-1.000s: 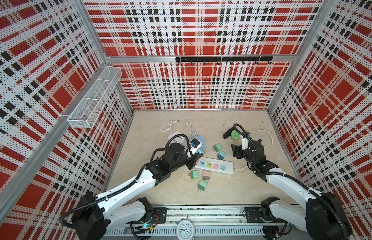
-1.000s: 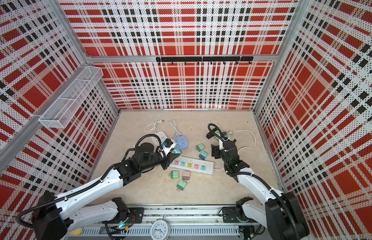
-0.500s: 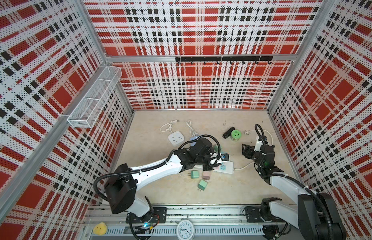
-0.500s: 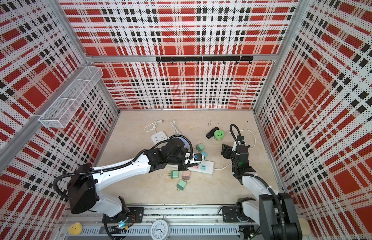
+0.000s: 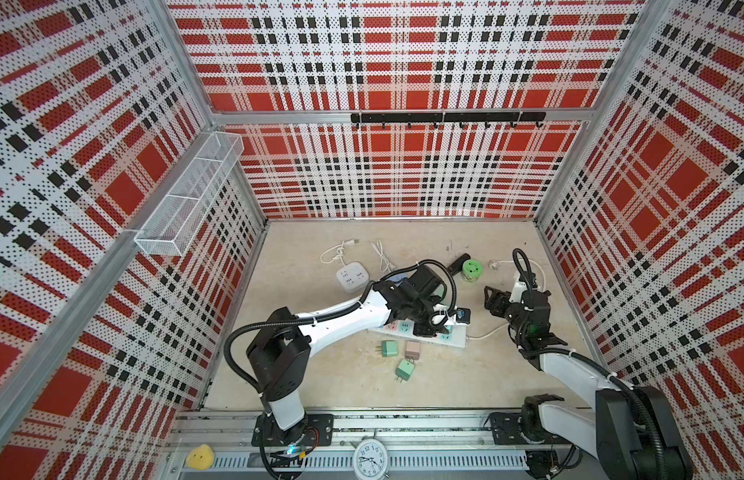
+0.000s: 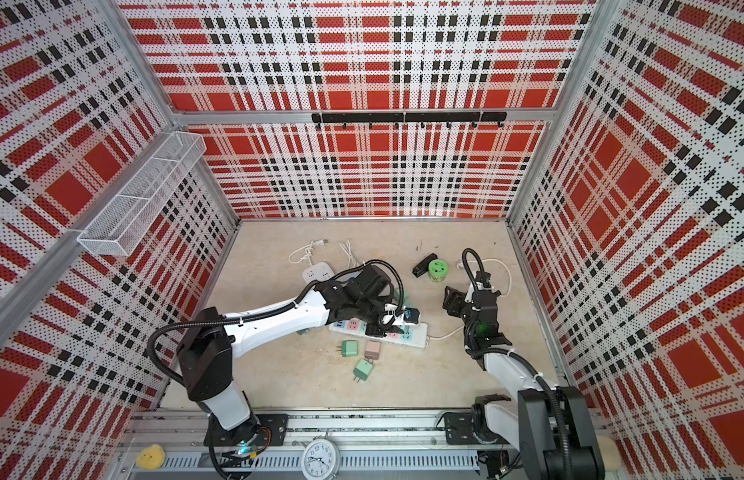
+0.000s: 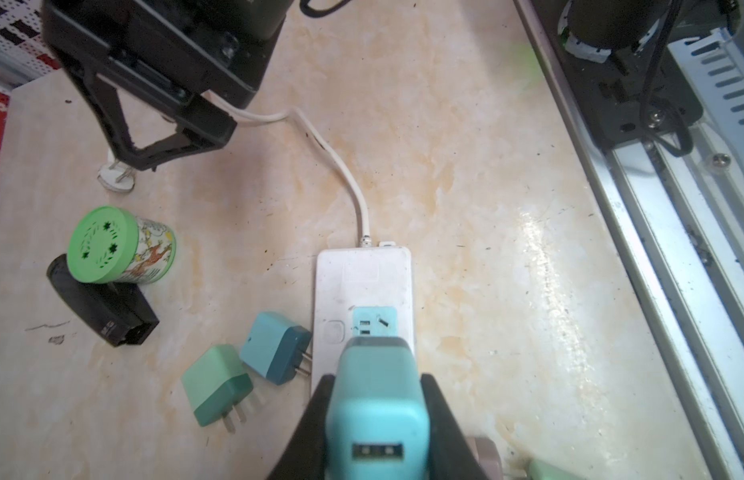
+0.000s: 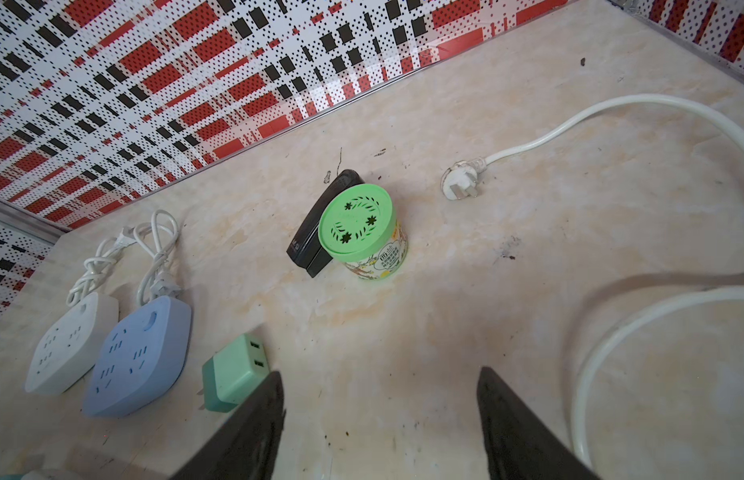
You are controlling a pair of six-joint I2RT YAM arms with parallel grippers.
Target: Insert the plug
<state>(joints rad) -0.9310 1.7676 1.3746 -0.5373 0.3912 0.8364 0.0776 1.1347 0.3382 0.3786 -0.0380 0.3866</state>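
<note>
The left gripper (image 7: pixel 376 377), clamped on the teal USB charger (image 7: pixel 376 419), has swung from the 9 o'clock end of the white power strip (image 7: pixel 364 278) to its 3 o'clock end, just before the teal socket (image 7: pixel 376 322); whether it touches, I cannot tell. Farther, at 3 o'clock, the right gripper (image 8: pixel 379 371) has pulled back, jaws apart and empty, so I judge only aligning and pressing in remain.

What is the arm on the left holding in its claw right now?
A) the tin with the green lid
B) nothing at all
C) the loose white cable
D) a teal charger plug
D: in the left wrist view the left gripper is shut on the teal charger plug, over the white power strip.
</note>
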